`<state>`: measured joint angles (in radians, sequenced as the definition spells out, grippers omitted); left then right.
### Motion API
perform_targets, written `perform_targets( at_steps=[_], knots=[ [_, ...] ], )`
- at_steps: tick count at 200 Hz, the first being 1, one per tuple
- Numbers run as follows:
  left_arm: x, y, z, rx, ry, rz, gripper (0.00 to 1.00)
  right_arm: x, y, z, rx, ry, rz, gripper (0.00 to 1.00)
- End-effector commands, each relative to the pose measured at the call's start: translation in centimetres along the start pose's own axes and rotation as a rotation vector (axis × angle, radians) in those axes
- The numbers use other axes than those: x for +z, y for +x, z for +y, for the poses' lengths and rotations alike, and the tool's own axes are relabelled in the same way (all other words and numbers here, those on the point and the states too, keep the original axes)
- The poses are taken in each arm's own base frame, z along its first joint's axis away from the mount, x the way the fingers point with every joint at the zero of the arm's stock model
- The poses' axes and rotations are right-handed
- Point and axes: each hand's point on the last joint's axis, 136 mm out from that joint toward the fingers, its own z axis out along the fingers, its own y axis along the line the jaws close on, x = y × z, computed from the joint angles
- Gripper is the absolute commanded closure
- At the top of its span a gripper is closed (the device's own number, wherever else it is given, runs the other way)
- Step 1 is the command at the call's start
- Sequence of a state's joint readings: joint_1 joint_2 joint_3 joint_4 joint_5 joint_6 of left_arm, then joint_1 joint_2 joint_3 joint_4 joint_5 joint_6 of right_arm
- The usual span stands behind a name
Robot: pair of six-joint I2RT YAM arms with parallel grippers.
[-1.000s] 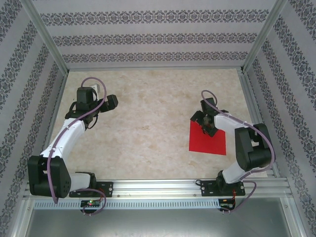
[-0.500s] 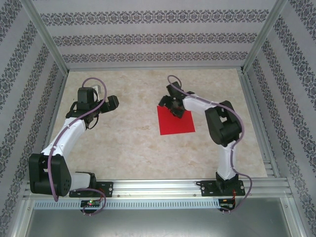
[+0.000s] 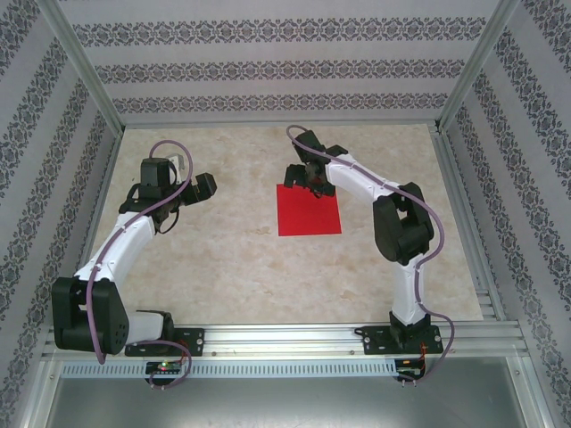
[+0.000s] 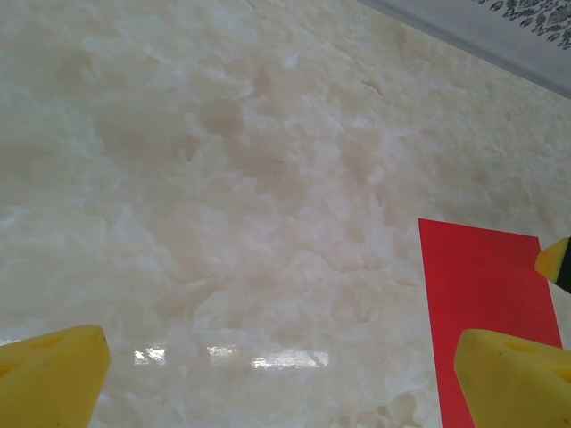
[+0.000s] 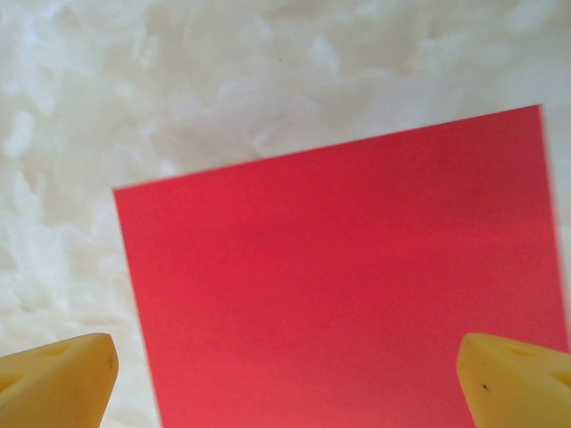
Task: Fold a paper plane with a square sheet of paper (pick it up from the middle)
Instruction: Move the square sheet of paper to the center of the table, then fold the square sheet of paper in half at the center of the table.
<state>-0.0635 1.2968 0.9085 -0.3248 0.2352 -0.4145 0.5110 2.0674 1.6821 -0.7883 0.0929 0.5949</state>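
The square sheet of paper (image 3: 310,210) lies flat and unfolded on the counter (image 3: 232,259). It sits near the middle, a little toward my right arm's side and in the far half. It is bright red with clean, straight edges, and I see no crease in it. Nothing rests on top of it.

My right pincer (image 3: 314,174) hangs at the sheet's far edge, with the arm stretched out over the counter to reach it. In the right wrist view the pincer (image 5: 285,379) is spread wide, one yellow fingertip (image 5: 58,374) in each lower corner. The red sheet (image 5: 348,285) fills most of the space between them and one of its corners points up and left. I am pinching nothing with it. I cannot tell whether the tips touch the paper or hover just above it.

My left pincer (image 3: 190,176) is well apart from the sheet, over bare counter on the left, and faces across toward it. It too is spread wide and empty in the left wrist view (image 4: 284,374). There the sheet (image 4: 482,294) shows as a red strip at the right.

The counter is pale and marbled, with patterned walls around it and a metal rail (image 3: 285,339) along the near edge.
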Motion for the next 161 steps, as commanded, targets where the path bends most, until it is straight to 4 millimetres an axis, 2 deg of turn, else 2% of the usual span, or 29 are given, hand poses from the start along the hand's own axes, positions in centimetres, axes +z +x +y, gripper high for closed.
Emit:
perform_targets(
  at_steps=[1, 63, 120, 161],
  knots=[
    [0.0, 0.1, 0.1, -0.028, 0.006, 0.013, 0.0, -0.2, 1.5, -1.4, -0.185, 0.115, 0.07, 0.02],
    [0.6, 0.5, 0.4, -0.032, 0.001, 0.04, 0.0, 2.2, 3.1, 0.9, -0.256, 0.072, 0.157, 0.02],
    [0.9, 0.8, 0.6, -0.033, -0.006, 0.053, 0.0, 4.0, 4.6, 0.4, -0.241, 0.087, 0.214, 0.02],
    [1.0, 0.9, 0.7, -0.034, -0.011, 0.058, 0.0, 5.9, 6.2, -1.5, -0.176, 0.089, 0.267, 0.02]
  ],
)
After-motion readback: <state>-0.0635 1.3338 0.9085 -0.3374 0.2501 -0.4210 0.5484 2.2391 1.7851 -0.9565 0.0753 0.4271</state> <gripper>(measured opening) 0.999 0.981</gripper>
